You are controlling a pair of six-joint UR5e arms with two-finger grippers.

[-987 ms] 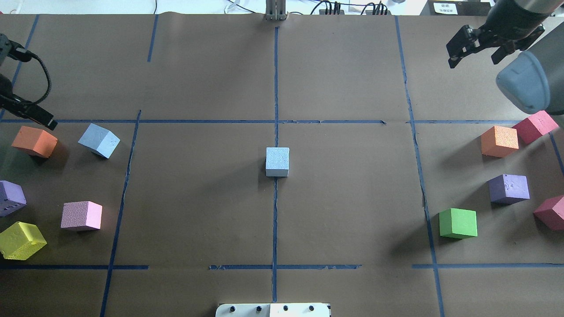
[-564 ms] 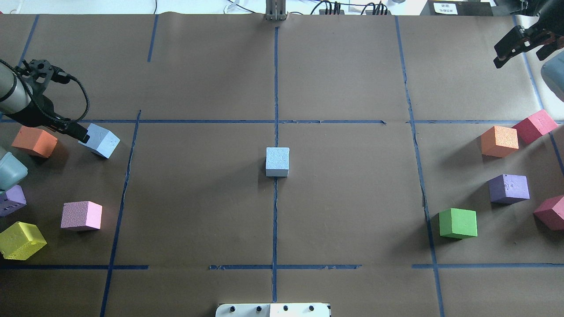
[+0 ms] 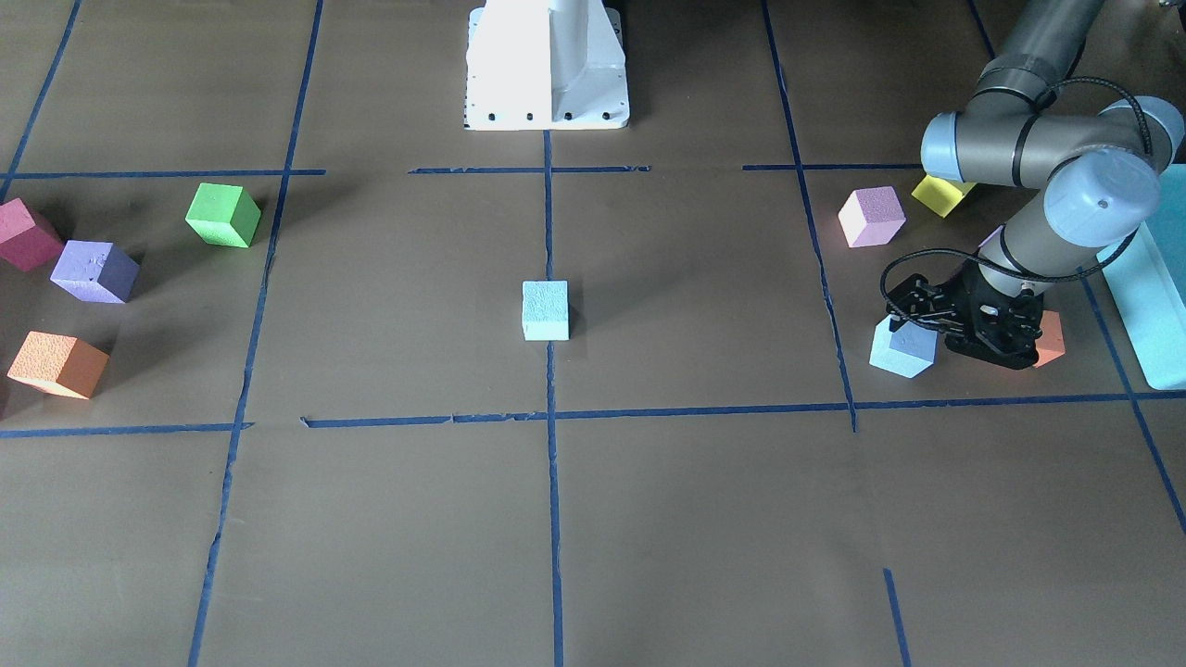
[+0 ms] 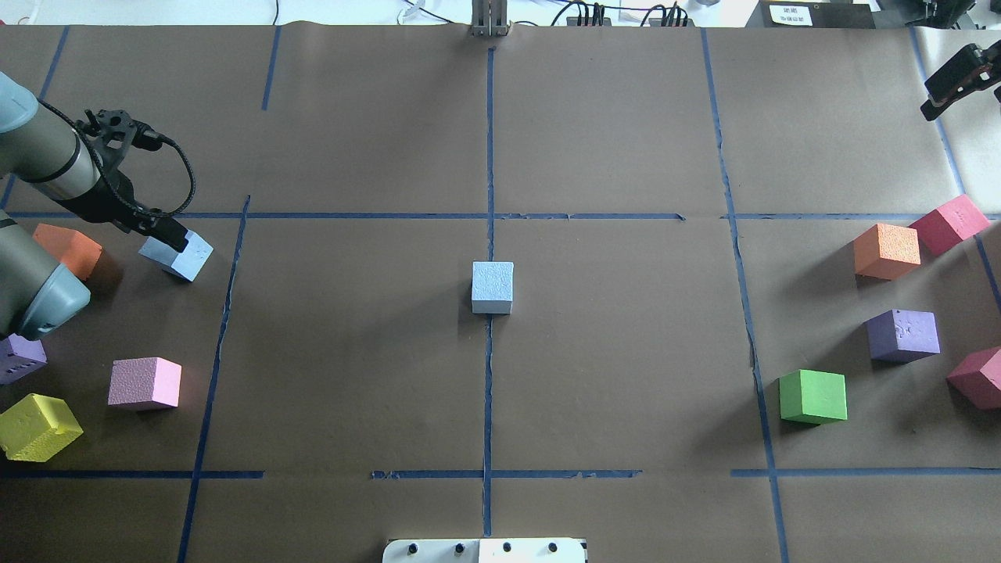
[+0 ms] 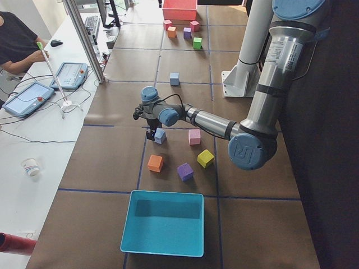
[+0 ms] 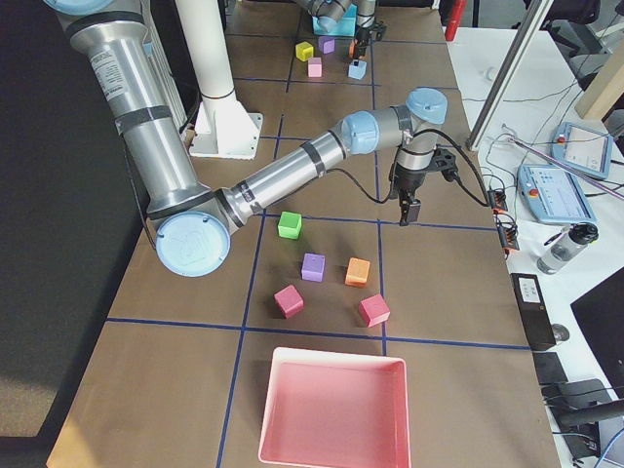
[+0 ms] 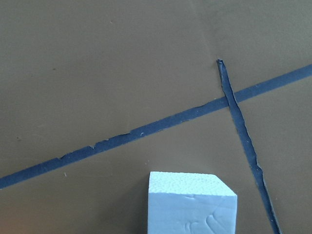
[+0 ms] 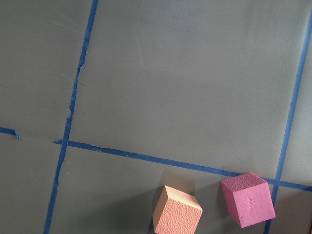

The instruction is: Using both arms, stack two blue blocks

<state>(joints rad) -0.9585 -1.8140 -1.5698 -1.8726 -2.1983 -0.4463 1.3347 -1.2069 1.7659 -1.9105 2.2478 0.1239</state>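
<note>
One blue block (image 4: 493, 287) stands alone at the table's centre on the middle tape line; it also shows in the front view (image 3: 545, 310). The other blue block (image 4: 188, 258) lies turned at the left, seen too in the front view (image 3: 901, 352) and at the bottom of the left wrist view (image 7: 192, 204). My left gripper (image 4: 174, 238) is coming down above this block, jaws open, with the block still on the paper. My right gripper (image 4: 950, 78) is high at the far right edge, open and empty, partly out of view.
Near the left block lie an orange cube (image 4: 66, 246), a pink cube (image 4: 145, 383), a purple cube (image 4: 19, 356) and a yellow cube (image 4: 35, 426). On the right lie several cubes, among them a green one (image 4: 813, 396). A teal box (image 3: 1154, 287) stands beyond the left arm.
My left arm has swung in from the left edge and brought its gripper down to just above the left blue block. My right gripper has pulled back towards the far right corner.
</note>
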